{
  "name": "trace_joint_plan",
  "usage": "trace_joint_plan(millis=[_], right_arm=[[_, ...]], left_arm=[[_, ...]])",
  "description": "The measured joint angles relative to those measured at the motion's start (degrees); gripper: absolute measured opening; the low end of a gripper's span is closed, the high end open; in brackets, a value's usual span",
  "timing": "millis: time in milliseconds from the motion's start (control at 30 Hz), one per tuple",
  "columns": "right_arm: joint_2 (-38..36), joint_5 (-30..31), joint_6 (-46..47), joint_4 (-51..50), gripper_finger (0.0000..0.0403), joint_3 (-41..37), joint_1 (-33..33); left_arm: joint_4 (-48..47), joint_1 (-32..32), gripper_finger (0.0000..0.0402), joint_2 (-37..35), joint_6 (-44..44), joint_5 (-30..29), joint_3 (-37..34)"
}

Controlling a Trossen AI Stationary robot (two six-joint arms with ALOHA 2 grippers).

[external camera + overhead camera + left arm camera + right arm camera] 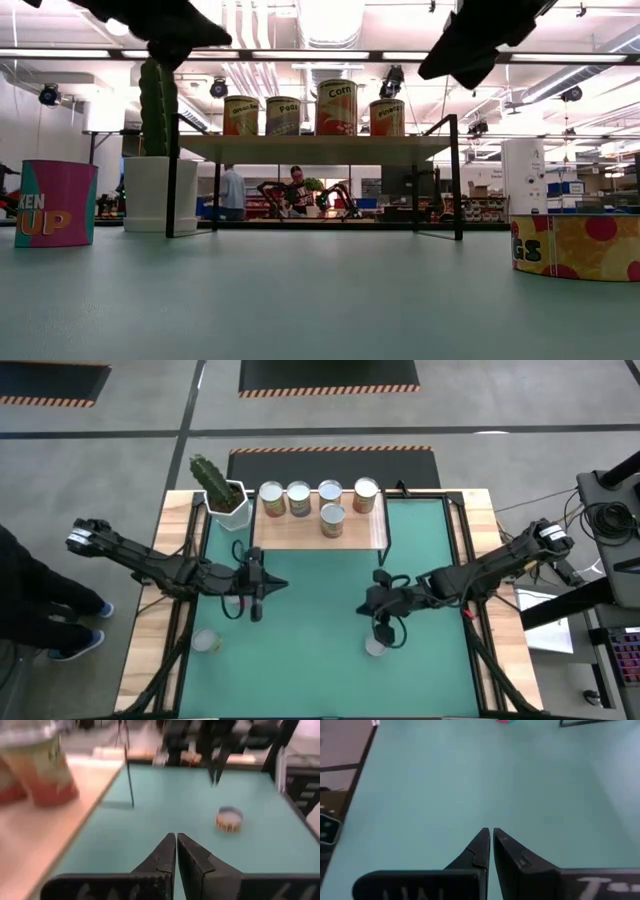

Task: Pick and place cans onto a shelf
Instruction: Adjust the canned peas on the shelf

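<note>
- Spanning most of the high view, the table point(440, 590) carries a green mat, with the shelf point(300, 532) standing against the middle of its far edge.
- Five cans sit on the shelf: four in a row along its far edge point(271, 498) point(298, 497) point(330, 494) point(365, 494) and one nearer its front edge point(332, 519).
- Three cans are still on the mat: the pink can point(207, 642) near the left edge, a yellow-green one on its near side, and the orange can point(376, 647) toward the near edge, right of the middle.
- The pink and orange cans are low, stiff metal tins with a printed wrap and a shiny top. They look light but probably slippery, so the safest hold would be across the round side wall, below the rim, with firm pressure. The squat form should keep them from tipping.
- A cactus pot point(229, 502) stands just beside the shelf's left end and could be knocked by a careless lift.
- The left hand point(256, 598) hangs over the mat in front of the shelf's left end, clenched on nothing.
- The right hand point(382, 622) hangs just beyond the orange can, fingers pressed together and empty; it would have to spread before any grasp.
</note>
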Motion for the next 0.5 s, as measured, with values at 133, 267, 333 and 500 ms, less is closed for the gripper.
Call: trace_joint_plan(millis=[133,267,333,500], right_arm=[[0.0,6.0,-1.2,-0.1,0.0012,0.0,1.7],[0.0,8.3,-2.8,-0.1,0.0012,0.0,2.4],[0.0,8.5,-2.9,-0.1,0.0012,0.0,2.4],[0.0,9.3,-3.9,-0.1,0.0012,-0.1,2.4]], left_arm=[[-15.4,0.0,0.0,0.2,-9.9,0.0,5.2],[-34.7,0.0,0.0,1.7,-23.9,1.2,10.9],[-44.6,0.0,0.0,3.1,-29.7,3.5,13.3],[-59.0,-0.2,0.0,6.5,-38.7,7.2,15.7]])
